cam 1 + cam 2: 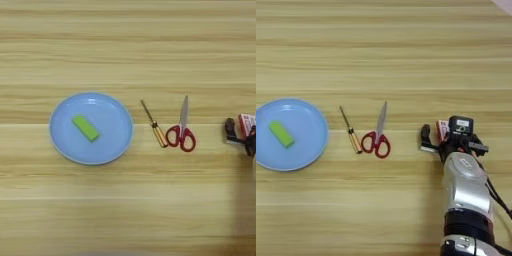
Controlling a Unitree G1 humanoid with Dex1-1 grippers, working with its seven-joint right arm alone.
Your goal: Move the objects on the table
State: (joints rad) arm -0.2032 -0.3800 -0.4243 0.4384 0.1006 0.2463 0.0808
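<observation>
Wooden table [128, 45], left eye view: green block [85, 128] lies on the blue plate [65, 145]; screwdriver [154, 124] and scissors [182, 131] lie just right of it. Right eye view: the gripper [434, 136] is closing around the red-and-white box [442, 131], well right of the scissors

- You get even, warm, fairly bright light over the whole table [128, 50], with no hard glare.
- You see a small highlight on the plate's [60, 137] far rim.
- Shadows stay faint and short beside the scissors [181, 131].
- Everything looks slightly soft.
</observation>
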